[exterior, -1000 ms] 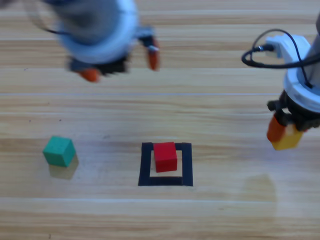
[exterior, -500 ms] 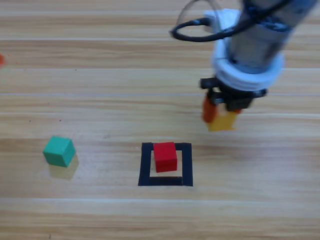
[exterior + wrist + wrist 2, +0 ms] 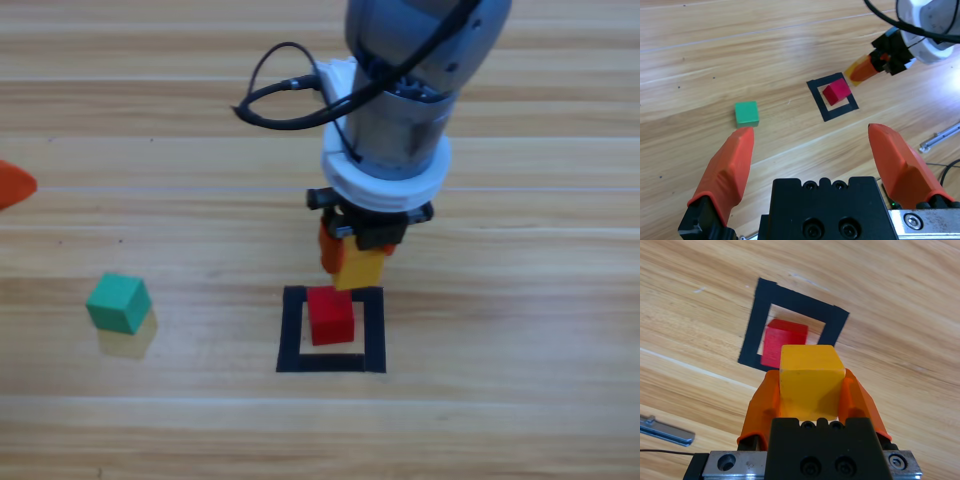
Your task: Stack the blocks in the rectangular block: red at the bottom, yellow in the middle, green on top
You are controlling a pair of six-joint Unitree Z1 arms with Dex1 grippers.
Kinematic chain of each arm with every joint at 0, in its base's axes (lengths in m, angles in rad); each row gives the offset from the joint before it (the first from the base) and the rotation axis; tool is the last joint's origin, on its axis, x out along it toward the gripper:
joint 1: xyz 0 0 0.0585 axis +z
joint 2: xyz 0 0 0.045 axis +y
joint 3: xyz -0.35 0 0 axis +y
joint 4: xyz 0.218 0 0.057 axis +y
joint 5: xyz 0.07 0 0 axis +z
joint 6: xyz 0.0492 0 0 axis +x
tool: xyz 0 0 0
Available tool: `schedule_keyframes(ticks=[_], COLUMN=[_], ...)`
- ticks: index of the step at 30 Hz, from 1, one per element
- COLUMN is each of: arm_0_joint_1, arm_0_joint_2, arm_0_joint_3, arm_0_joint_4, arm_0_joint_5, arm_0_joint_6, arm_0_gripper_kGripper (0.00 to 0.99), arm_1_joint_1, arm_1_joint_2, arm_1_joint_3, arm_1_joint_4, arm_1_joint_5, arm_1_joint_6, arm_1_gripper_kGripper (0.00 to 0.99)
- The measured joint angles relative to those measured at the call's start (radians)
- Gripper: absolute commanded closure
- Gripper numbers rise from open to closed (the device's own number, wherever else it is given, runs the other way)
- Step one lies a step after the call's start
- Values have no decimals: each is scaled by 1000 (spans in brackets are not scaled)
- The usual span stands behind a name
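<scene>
My right gripper is shut on the yellow cube and hangs just above the far edge of the black tape rectangle. Inside that outline, on the wood, rests the red cube. In the right wrist view the yellow cube is clamped between both jaws, with the red cube just ahead and below inside the tape rectangle. The green cube lies alone at the left. My left gripper is open and holds nothing; only an orange tip shows at the high view's left edge.
A black cable loops off the right arm's wrist. A thin metal rod lies on the table at the side, also seen as a rod in the right wrist view. Bare wood surrounds the green cube.
The right arm has carried the yellow cube from the right edge leftward and down to just over the red cube. The left arm has withdrawn to the left edge.
</scene>
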Motion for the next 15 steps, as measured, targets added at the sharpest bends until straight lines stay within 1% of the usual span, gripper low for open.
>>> schedule_keyframes(ticks=[2, 6, 15], arm_0_joint_1=[0, 0, 0], arm_0_joint_2=[1, 2, 18], arm_0_joint_3=[11, 41, 55], arm_0_joint_4=[-24, -41, -71], arm_0_joint_5=[-7, -15, -20], arm_0_joint_6=[-1, -1, -1], arm_0_gripper_kGripper=[17, 17, 17], arm_1_joint_1=[9, 22, 26], arm_1_joint_2=[24, 55, 101], arm_1_joint_3=[-46, -75, -167], arm_1_joint_4=[22, 48, 83], arm_1_joint_5=[0, 0, -4], arm_1_joint_6=[2, 6, 13], arm_1_gripper_kGripper=[990, 990, 990])
